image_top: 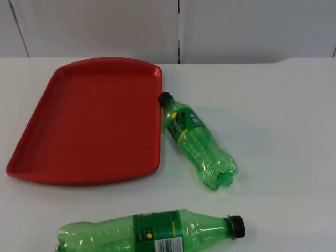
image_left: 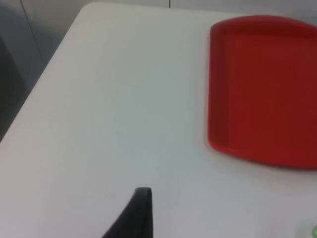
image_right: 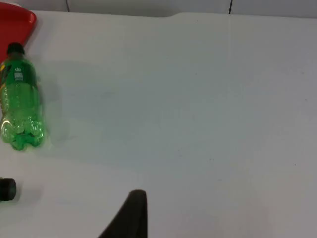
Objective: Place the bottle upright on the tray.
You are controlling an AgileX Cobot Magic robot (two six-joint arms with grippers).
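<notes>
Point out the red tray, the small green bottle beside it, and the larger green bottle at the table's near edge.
red tray [image_top: 89, 121], top view, bare floor.
small green bottle [image_top: 195, 140], top view, middle of its body.
larger green bottle [image_top: 157, 233], top view, its label.

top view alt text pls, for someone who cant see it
A red tray with nothing on it lies on a white table. Just right of it a green bottle lies on its side, black cap toward the tray's far corner. A second, larger green bottle lies along the near edge, cap pointing right.
</notes>
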